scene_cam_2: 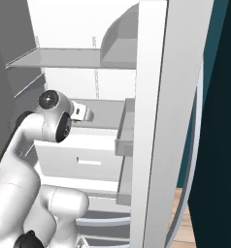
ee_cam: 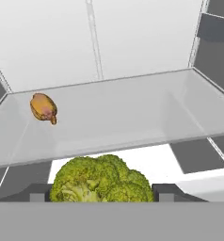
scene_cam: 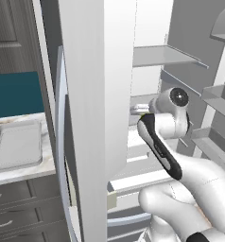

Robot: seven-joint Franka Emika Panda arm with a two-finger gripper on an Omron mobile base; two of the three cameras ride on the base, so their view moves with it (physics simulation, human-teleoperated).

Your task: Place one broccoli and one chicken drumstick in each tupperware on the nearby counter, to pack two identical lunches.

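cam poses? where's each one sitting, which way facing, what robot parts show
Left base view: behind-left of the arm, facing the open fridge; tupperware on the counter at left.
Right base view: behind-right, same fridge, arm lower left.
Hand view: looks along the gripper at a fridge shelf; broccoli between the fingertips, drumstick beyond.
Both base views share arm and fridge.

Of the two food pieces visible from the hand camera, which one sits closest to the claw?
The green broccoli sits right between the claw fingertips; the brown chicken drumstick lies farther back on the glass shelf.

broccoli (ee_cam: 102, 180) underside cut off
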